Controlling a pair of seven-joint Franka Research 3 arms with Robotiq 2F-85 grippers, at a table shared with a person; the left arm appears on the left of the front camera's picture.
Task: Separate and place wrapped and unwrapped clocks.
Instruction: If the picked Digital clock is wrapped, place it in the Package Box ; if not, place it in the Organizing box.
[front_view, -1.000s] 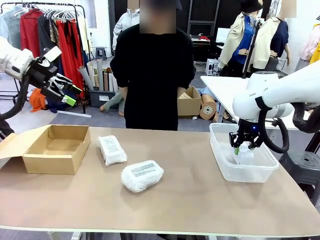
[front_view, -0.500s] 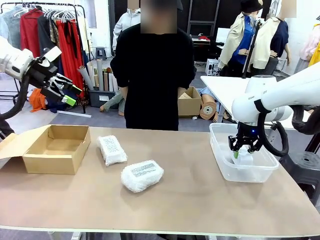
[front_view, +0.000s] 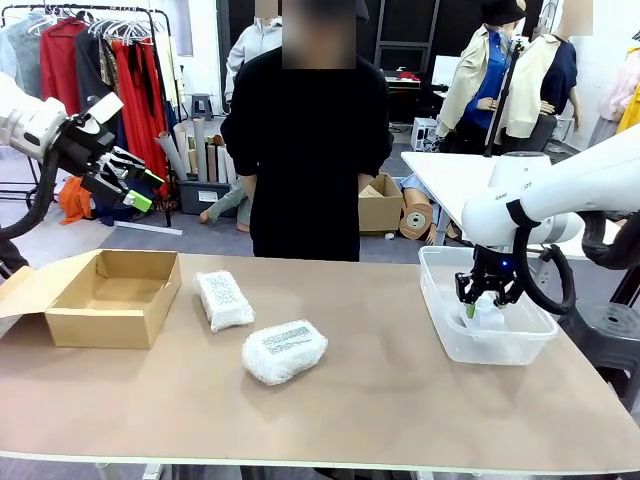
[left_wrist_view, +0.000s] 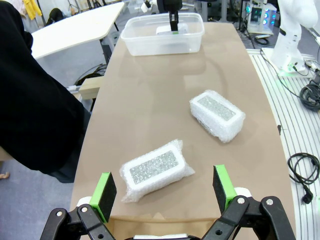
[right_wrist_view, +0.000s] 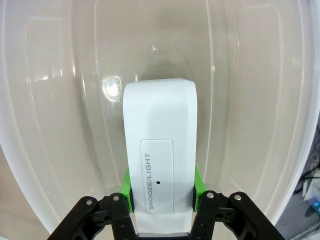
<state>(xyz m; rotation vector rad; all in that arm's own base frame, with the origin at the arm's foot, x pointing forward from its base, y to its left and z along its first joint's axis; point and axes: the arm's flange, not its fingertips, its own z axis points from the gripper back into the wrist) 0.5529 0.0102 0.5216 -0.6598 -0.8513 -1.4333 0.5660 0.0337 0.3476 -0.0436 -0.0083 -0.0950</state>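
My right gripper (front_view: 482, 300) is shut on the unwrapped clock (front_view: 488, 316), a bare white block, and holds it inside the clear plastic tub (front_view: 440, 322). In the right wrist view the green pads (right_wrist_view: 128, 188) clamp the clock (right_wrist_view: 160, 140) above the tub's floor (right_wrist_view: 55, 125); its face reads SNOOZE/LIGHT. Two bubble-wrapped clocks lie on the table, one farther back (front_view: 224, 299) and one nearer (front_view: 284, 350). My left gripper (front_view: 135, 187) hangs open, high above the table's left end. Its wrist view looks down on the wrapped clocks (left_wrist_view: 156, 169) (left_wrist_view: 217, 114) between its open fingers (left_wrist_view: 106, 192).
An open tan cardboard box (front_view: 140, 320) stands on the table's left part. A person in black (front_view: 305, 150) stands at the far edge, hands behind the table line. The tub (left_wrist_view: 145, 46) sits at the table's right end, with bare tabletop between it and the wrapped clocks.
My right gripper has sunk slightly lower into the tub with the clock still in it. The left arm and the wrapped clocks have not moved.
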